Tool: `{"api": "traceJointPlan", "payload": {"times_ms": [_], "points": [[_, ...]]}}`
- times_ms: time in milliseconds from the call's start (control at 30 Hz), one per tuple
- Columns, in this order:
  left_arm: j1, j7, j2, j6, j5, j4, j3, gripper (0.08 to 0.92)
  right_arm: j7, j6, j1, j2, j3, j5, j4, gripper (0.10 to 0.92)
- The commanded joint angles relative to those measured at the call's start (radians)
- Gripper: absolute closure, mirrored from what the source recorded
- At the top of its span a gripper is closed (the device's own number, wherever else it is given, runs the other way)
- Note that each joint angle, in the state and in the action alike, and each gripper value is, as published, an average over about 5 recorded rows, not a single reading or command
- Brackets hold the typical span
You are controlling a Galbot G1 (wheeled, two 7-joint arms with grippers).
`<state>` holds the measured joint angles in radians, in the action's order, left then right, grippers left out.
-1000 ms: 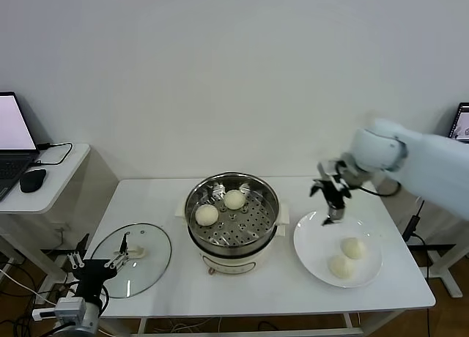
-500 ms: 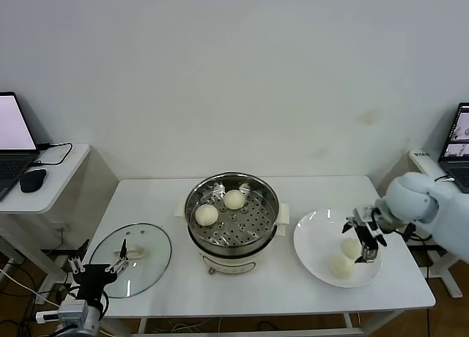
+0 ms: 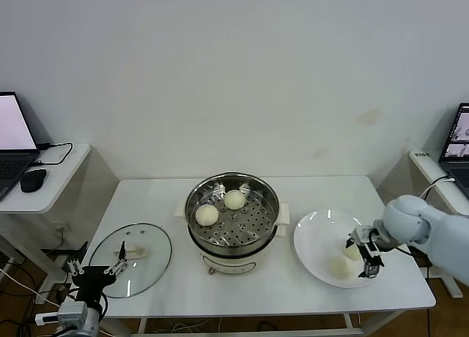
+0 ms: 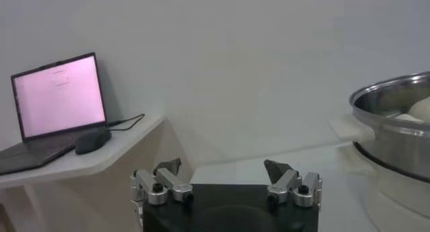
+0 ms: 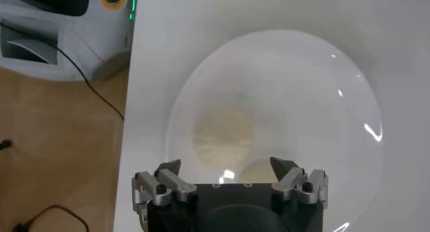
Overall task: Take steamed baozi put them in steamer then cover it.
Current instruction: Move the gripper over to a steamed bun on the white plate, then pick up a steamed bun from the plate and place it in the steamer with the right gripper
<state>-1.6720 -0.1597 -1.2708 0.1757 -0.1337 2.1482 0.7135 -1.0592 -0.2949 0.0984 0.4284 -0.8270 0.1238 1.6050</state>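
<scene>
The steamer (image 3: 233,220) stands mid-table with two baozi (image 3: 207,215) on its perforated tray. Two more baozi lie on the white plate (image 3: 311,242) to its right: one (image 3: 338,267) at the near side, one (image 3: 351,250) partly hidden by my right gripper (image 3: 366,258). That gripper is open and low over them. In the right wrist view it (image 5: 226,166) hangs above one baozi (image 5: 223,134); the other (image 5: 259,173) is half hidden under it. The glass cover (image 3: 132,253) lies flat at the table's left. My left gripper (image 3: 94,272) is open and parked by the cover's near edge; it also shows in the left wrist view (image 4: 224,166).
A side table (image 3: 58,187) at the far left holds a laptop (image 3: 11,143) and a mouse (image 3: 32,179). Another laptop (image 3: 460,135) stands at the far right. The left wrist view shows the steamer's wall (image 4: 396,132) close on one side.
My right gripper has moved from above the plate's far edge to the plate's right side and come down low over the two baozi. The left arm has moved back slightly.
</scene>
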Motion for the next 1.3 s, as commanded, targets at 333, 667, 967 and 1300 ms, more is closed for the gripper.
{"api": "traceJointPlan", "payload": {"times_ms": [333,667,967,1300], "points": [[0.003,0.000,0.000,-0.003,-0.002,-0.010,0.000,0.177,0.029,-0.002,0.080,0.045,0.038,0.032,-0.047,0.206],[0.003,0.000,-0.003,-0.003,-0.001,-0.012,-0.002,0.177,0.041,-0.008,0.099,0.077,0.051,0.042,-0.066,0.254],[0.002,-0.001,-0.004,-0.005,-0.001,-0.013,0.000,0.177,0.035,-0.009,0.098,0.085,0.054,0.046,-0.070,0.359],[0.009,-0.001,0.000,-0.003,-0.006,-0.010,0.001,0.177,0.026,-0.010,0.035,0.062,0.045,0.012,-0.043,0.421]]}}
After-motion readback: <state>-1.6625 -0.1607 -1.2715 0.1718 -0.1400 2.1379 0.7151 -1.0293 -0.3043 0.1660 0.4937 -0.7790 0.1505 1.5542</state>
